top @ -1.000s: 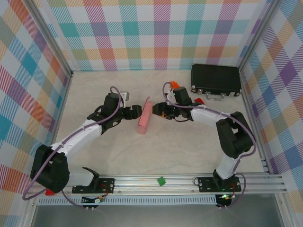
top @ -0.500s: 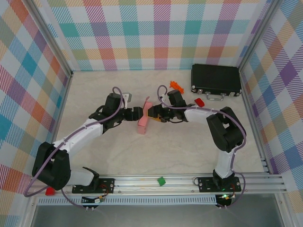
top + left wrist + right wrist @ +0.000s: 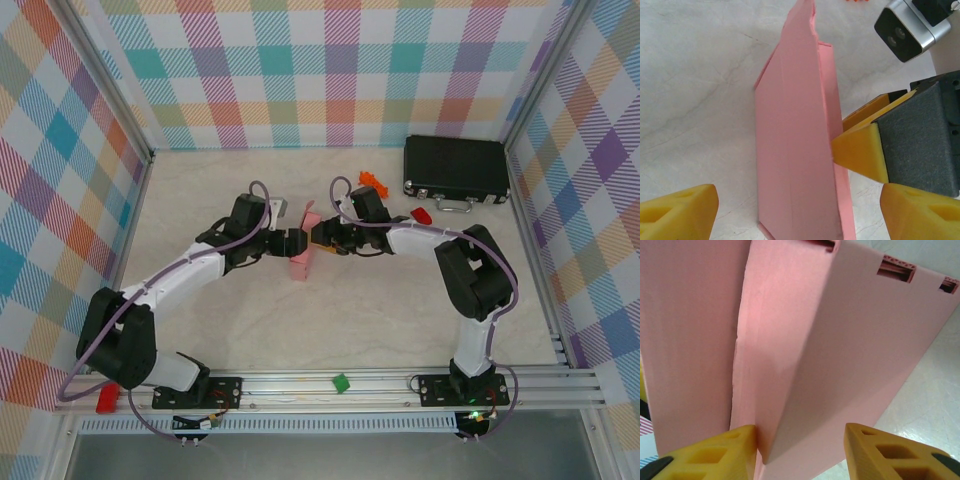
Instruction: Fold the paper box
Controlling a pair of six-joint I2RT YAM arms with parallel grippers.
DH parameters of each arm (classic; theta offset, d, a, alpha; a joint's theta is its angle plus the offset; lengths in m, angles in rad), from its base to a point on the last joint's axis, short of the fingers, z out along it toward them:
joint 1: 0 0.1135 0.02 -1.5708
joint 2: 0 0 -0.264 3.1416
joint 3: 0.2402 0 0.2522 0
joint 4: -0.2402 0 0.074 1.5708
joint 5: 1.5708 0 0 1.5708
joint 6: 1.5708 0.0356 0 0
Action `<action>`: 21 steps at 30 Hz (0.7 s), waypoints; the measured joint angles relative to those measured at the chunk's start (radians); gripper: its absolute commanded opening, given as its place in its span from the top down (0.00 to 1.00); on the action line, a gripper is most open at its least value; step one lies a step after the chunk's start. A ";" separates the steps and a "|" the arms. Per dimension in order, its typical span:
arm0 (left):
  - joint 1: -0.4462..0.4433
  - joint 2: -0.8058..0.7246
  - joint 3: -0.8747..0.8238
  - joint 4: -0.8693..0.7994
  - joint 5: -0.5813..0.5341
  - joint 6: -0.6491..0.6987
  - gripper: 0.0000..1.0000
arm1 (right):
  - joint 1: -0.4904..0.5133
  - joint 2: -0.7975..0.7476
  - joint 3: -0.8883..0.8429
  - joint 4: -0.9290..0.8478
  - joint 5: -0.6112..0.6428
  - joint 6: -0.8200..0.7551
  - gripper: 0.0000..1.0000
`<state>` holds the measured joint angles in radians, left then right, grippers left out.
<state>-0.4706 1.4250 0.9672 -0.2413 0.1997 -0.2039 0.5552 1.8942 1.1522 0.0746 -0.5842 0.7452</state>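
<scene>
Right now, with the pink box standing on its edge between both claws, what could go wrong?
The paper box balances on a thin edge. The left claw is open around it, so a push from the right claw may topple it.
The right claw straddles a loose panel; squeezing there may crease it wrongly.
The claws are close together and may collide.

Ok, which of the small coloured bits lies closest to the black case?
The red bit, right by the handle of the black case. The orange bit lies farther left; the green bit sits on the near rail.
</scene>
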 measured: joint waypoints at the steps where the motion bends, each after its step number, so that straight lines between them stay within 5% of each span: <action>1: -0.003 0.006 0.010 -0.006 -0.002 0.005 0.16 | 0.001 0.000 0.000 0.000 0.000 0.000 0.46; 4: -0.013 0.025 0.040 -0.037 -0.012 0.019 0.15 | 0.001 -0.002 0.000 -0.005 0.009 -0.001 0.38; 21: -0.084 0.152 0.214 -0.173 -0.126 0.071 0.13 | -0.080 -0.220 -0.010 -0.191 0.200 -0.081 0.35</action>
<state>-0.5541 1.5772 1.1812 -0.4145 0.0734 -0.1329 0.4747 1.6741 1.1427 -0.1162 -0.3840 0.6640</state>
